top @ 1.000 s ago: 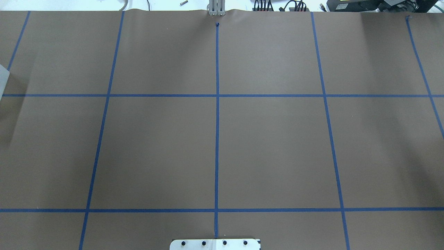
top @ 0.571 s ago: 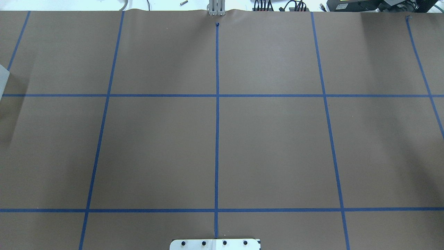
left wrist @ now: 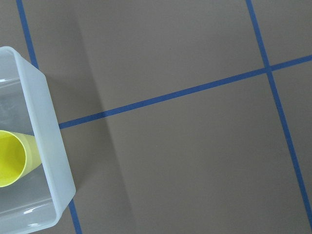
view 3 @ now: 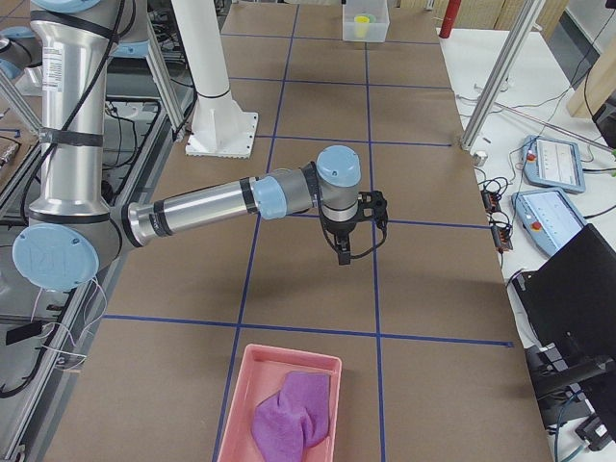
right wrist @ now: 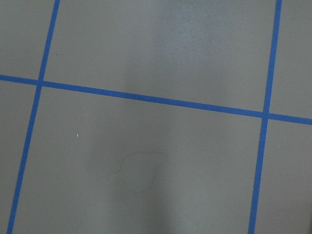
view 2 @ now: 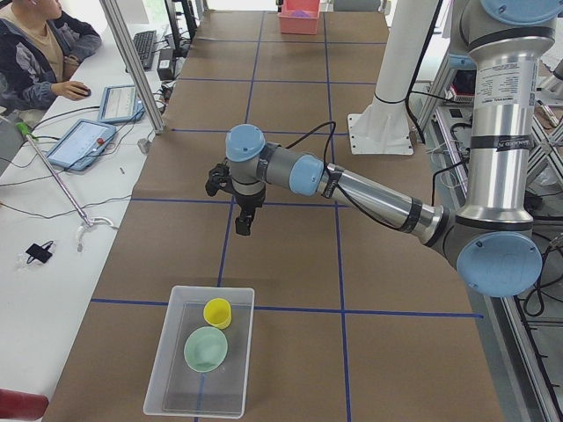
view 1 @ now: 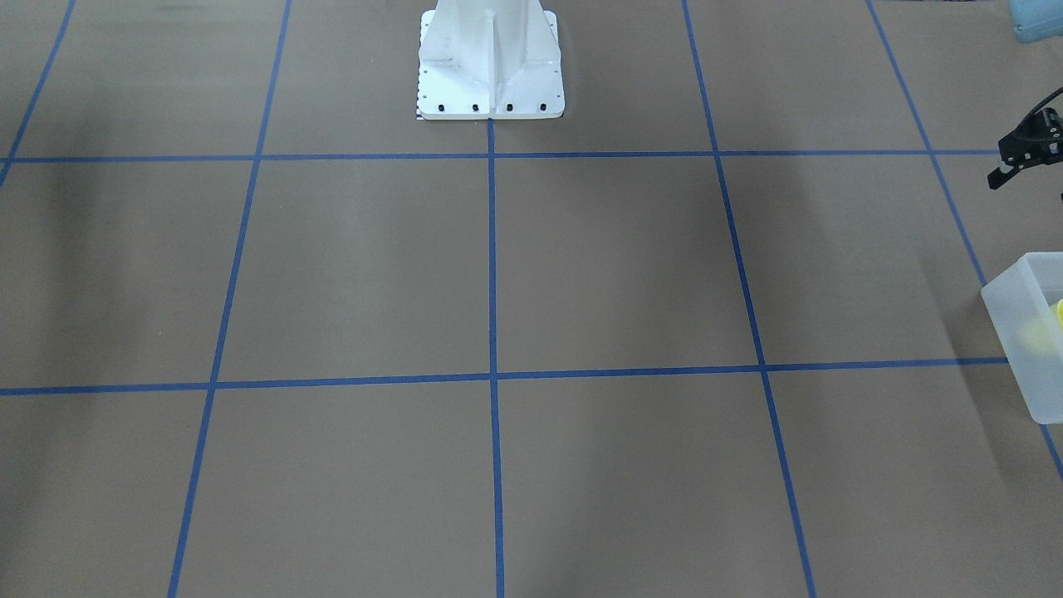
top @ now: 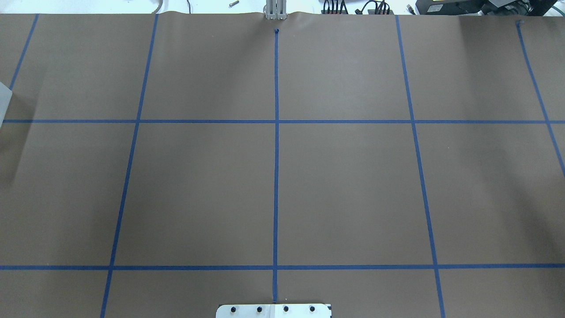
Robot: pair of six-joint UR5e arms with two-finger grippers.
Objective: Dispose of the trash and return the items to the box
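The frosted white box (view 2: 161, 352) stands at the table's left end. It holds the yellow cup (view 2: 217, 312) and the mint-green bowl (view 2: 206, 348), both upright and side by side. The left wrist view shows the box's corner (left wrist: 48, 136) and the cup (left wrist: 12, 158) inside it. My left gripper (view 2: 242, 220) hangs above bare table, apart from the box and a grid cell away; only its edge shows in the front view (view 1: 1026, 154), so I cannot tell its state. My right gripper (view 3: 344, 252) hangs over bare table, seen only from the side; I cannot tell its state.
A pink tray (view 3: 241, 404) with a crumpled purple cloth (view 3: 294, 409) in it sits at the table's right end. The white robot pedestal (view 1: 490, 58) stands at the table's near edge, in the middle. Brown paper with blue tape lines covers the table.
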